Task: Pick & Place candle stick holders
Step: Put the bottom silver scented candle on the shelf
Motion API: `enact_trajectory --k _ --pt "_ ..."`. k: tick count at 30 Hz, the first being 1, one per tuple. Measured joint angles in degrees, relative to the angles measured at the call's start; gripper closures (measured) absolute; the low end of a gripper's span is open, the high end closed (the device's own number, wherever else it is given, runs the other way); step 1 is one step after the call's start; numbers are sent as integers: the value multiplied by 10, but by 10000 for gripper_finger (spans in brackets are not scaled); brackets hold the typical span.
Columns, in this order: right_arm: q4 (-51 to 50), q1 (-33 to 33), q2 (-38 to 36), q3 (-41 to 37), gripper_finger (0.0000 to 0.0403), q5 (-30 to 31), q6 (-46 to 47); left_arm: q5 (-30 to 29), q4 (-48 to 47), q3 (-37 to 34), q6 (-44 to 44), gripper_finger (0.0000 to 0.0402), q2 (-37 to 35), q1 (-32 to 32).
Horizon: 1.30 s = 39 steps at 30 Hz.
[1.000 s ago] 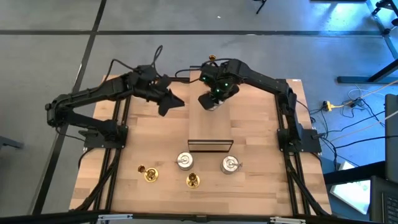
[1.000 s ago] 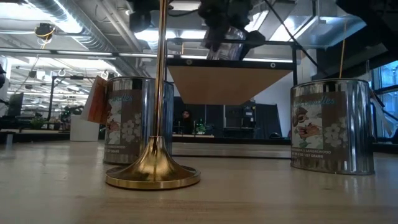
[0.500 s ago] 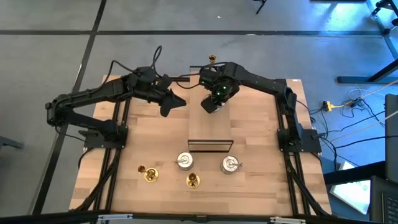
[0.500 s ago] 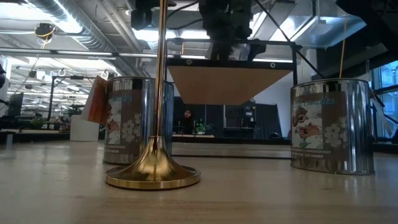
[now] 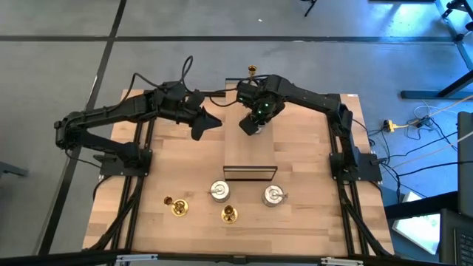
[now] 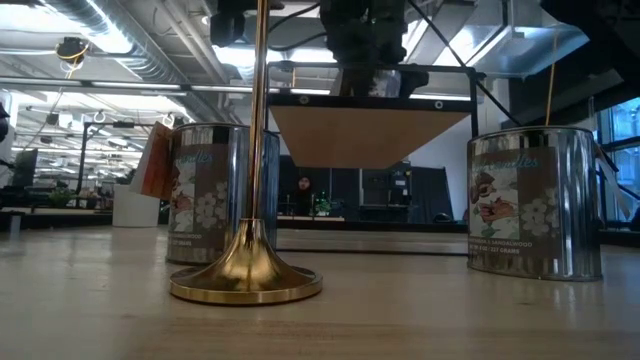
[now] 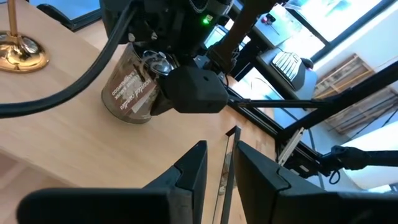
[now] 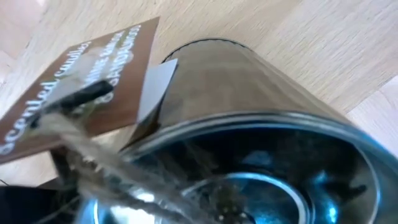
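Observation:
My right gripper [image 5: 252, 123] points down over the far end of a raised wooden stand [image 5: 250, 151], shut on a squat silver candle stick holder [image 7: 134, 84], a tin with a brown tag [image 8: 81, 81] on twine. My left gripper [image 7: 219, 149] hovers level just to its left, fingers a narrow gap apart with nothing between them. Near the front edge stand two more silver holders [image 5: 219, 191] [image 5: 273, 195] and two brass ones [image 5: 178, 207] [image 5: 230, 214], each on its base. A tall brass holder [image 5: 252, 70] stands at the far edge. My right gripper comes at the silver holder from above, fingers pointing down. One dark finger [image 7: 193, 93] lies against the outside of the tin's wall [image 7: 155, 87] near its rim; the gripper's body hides the other finger. The tin stands about upright, its base [image 7: 124, 115] on or just over the stand's top.
The stand's black frame [image 6: 370, 98] lifts its top above the table. Both arms crowd the far middle. Bare wood lies between the stand and the row of holders, and along the left and right sides.
My right gripper has sunk a little toward the stand's top with the silver holder. The holder, slanted a second ago, now sits about upright under the fingers.

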Motion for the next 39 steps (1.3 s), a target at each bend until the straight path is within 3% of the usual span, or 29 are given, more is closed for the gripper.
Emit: enact_trajectory --k 32,39 --pt "12 1 -1 0 27 13 -22 -2 2 0 -16 338 0 -6" --pt "15 1 -1 0 36 52 -74 -4 3 0 -15 339 0 -12"
